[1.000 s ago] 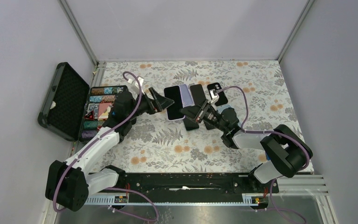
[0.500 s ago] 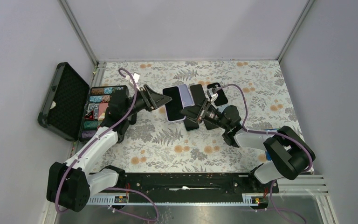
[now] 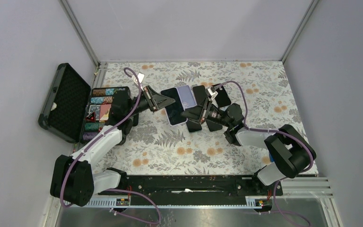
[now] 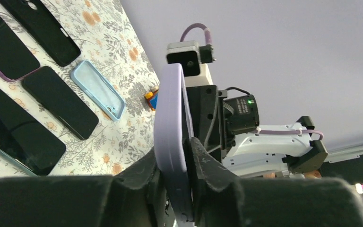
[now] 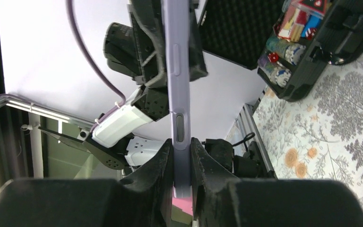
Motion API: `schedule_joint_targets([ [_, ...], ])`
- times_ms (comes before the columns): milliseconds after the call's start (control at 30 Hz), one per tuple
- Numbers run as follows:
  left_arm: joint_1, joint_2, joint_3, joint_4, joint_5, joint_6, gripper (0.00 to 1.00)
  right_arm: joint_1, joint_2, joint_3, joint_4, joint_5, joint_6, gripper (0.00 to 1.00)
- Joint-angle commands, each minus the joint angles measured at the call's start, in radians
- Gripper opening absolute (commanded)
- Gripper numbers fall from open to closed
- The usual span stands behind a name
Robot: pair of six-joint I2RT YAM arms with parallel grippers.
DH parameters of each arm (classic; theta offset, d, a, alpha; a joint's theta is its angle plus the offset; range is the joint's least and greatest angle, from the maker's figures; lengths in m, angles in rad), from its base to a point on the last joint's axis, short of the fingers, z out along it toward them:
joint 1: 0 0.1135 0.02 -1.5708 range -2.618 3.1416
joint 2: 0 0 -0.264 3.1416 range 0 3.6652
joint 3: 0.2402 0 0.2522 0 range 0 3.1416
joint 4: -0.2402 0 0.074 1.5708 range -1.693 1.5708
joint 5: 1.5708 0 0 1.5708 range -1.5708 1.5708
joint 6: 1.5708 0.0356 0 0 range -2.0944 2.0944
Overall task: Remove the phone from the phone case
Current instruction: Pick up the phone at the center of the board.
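The lilac phone case [image 5: 178, 71], with the phone [image 3: 175, 111] inside it, is held in the air above the flowered table [image 3: 264, 85], between both arms. The left pincer [image 4: 175, 158] is clamped on one long side of the case, the right pincer [image 5: 181, 158] on the other long side

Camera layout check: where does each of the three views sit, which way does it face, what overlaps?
Top external: above and behind the bases, looking down on the floral-print table. Both arms show whole, with the left tool and right tool meeting at the lilac-cased phone.
Left wrist: on the left arm, facing past its own dark fingers toward the right arm.
Right wrist: on the right arm, facing past its own fingers toward the left arm and the open black hard case.
Shared: both wrist views see the phone edge-on, clamped, with the opposite arm behind.
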Motion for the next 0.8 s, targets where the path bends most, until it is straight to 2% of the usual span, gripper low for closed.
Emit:
schedule_joint_targets([
  [0, 0.003, -0.027, -0.002, 0.095, 0.041, 0.019, 0.1, -0.009, 0.002, 0.047, 0.076, -0.044, -0.035, 0.0],
  [67, 0.003, -0.035, -0.001, 0.094, 0.041, 0.026, 0.02, -0.012, 0.013, 0.045, 0.075, -0.044, -0.045, 0.0],
  [167, 0.003, -0.044, 0.002, 0.072, 0.036, 0.039, 0.0, -0.019, 0.024, 0.04, 0.077, -0.047, -0.048, 0.01],
  [200, 0.003, -0.047, 0.001, 0.071, 0.032, 0.04, 0.0, -0.02, 0.027, 0.04, 0.077, -0.05, -0.049, 0.1],
  [300, 0.003, -0.052, 0.002, 0.066, 0.024, 0.038, 0.0, -0.023, 0.027, 0.027, 0.091, -0.035, -0.052, 0.47],
  [333, 0.003, -0.054, 0.004, 0.066, 0.022, 0.035, 0.0, -0.025, 0.025, 0.02, 0.102, -0.029, -0.054, 0.57],
  [400, 0.003, -0.061, 0.009, 0.068, 0.014, 0.024, 0.0, -0.026, 0.021, 0.009, 0.119, -0.02, -0.06, 0.69],
  [500, 0.003, -0.084, -0.015, 0.108, -0.039, -0.013, 0.0, -0.025, 0.033, 0.007, 0.16, -0.017, -0.046, 0.71],
  [600, 0.009, -0.111, -0.075, 0.267, -0.075, -0.108, 0.0, -0.025, 0.045, -0.007, 0.192, 0.002, -0.02, 0.71],
  [767, 0.014, -0.144, -0.108, 0.296, -0.186, -0.188, 0.0, -0.016, -0.055, -0.047, 0.188, 0.054, -0.079, 0.71],
])
